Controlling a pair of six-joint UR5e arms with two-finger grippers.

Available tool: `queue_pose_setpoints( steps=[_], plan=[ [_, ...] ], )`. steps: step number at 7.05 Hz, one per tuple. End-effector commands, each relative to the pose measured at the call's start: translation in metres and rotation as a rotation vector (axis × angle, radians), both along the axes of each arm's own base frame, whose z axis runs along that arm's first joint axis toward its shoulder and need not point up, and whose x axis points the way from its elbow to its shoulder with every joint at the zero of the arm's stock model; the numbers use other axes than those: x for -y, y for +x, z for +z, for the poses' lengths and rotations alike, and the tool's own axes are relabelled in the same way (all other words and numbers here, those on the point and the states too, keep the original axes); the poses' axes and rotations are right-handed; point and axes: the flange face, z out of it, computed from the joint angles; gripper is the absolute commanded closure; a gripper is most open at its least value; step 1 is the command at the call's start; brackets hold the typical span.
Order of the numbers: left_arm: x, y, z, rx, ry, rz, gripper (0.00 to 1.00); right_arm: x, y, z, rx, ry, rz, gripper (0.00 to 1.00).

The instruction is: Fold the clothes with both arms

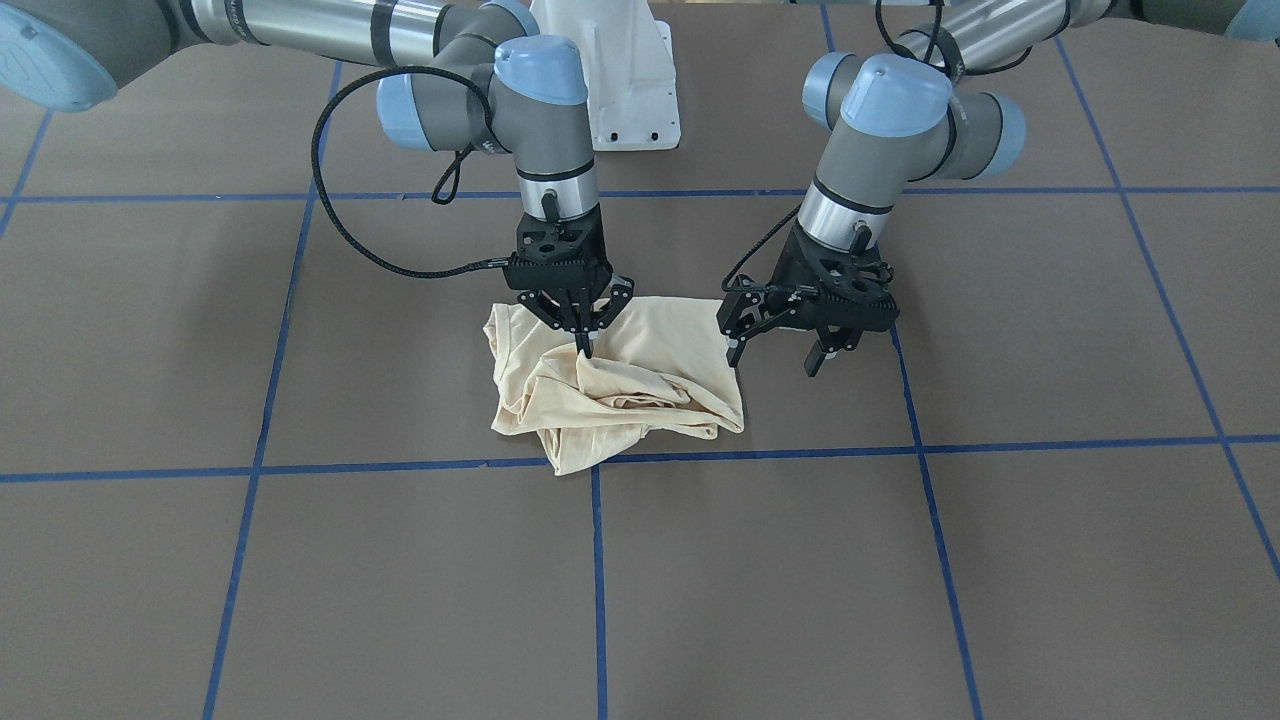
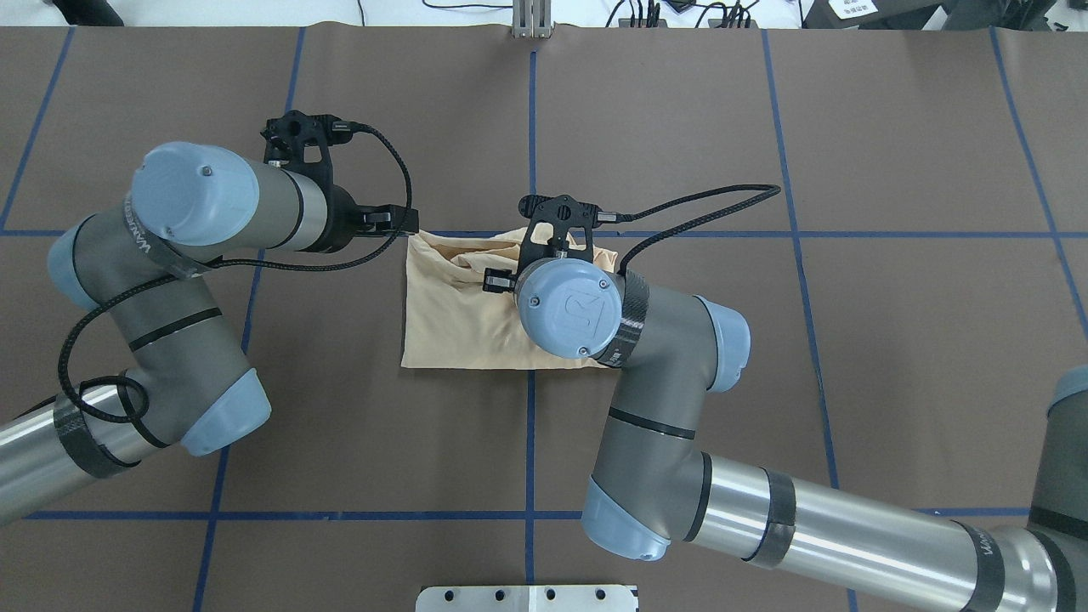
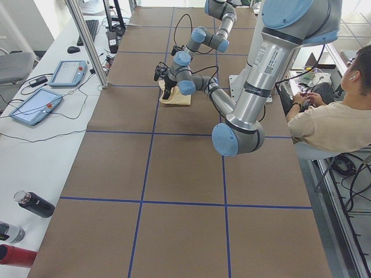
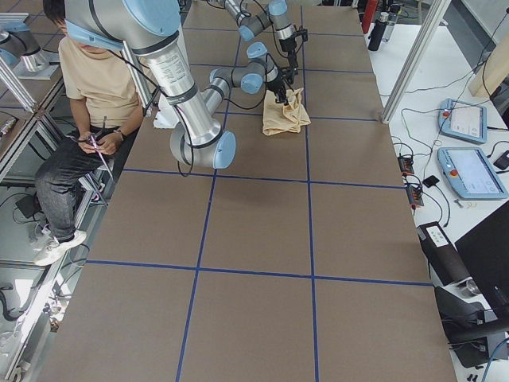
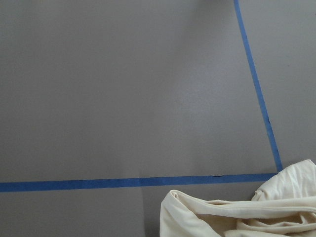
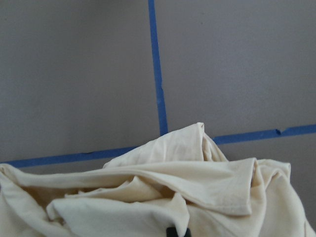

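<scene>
We note the T-shirt (image 1: pixel 655 345) lying crumpled and half folded on the worktop (image 1: pixel 400 580), its near edge across a crossing of blue tape lines (image 1: pixel 600 600). The right end effector (image 1: pixel 585 345) stands straight over the T-shirt, fingers drawn together on a pinch of cloth near its middle. The left end effector (image 1: pixel 778 355) sits just beside the T-shirt's edge, fingers spread wide, holding nothing; whether it touches the cloth we cannot tell.

The worktop is covered in brown sheeting. A white base pedestal (image 1: pixel 620 90) stands beyond the T-shirt. A seated person (image 3: pixel 333 124) is off to one side of the T-shirt. Two tablet-like pendants (image 3: pixel 35 107) lie on a white side surface (image 3: pixel 35 168) on the other side.
</scene>
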Motion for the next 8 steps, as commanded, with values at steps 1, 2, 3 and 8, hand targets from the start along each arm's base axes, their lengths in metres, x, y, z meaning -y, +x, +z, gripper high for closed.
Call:
queue_pose_setpoints(
  steps=[1, 2, 3, 8],
  plan=[
    [-0.001, 0.001, 0.0, 0.0, 0.0, 0.001, 0.0, 0.048, 0.024, 0.016, -0.086, 0.054, 0.008, 1.0],
    [-0.001, 0.001, 0.0, -0.001, -0.001, 0.001, 0.0, 0.07, 0.021, 0.026, -0.134, 0.06, 0.004, 1.0],
    [-0.001, 0.001, 0.0, -0.001, -0.001, 0.001, 0.0, 0.088, 0.006, 0.015, -0.118, 0.074, 0.017, 1.0],
    [-0.001, 0.001, 0.0, 0.002, 0.004, 0.004, 0.0, 0.145, 0.004, -0.006, -0.01, 0.026, -0.037, 0.0]
  ],
)
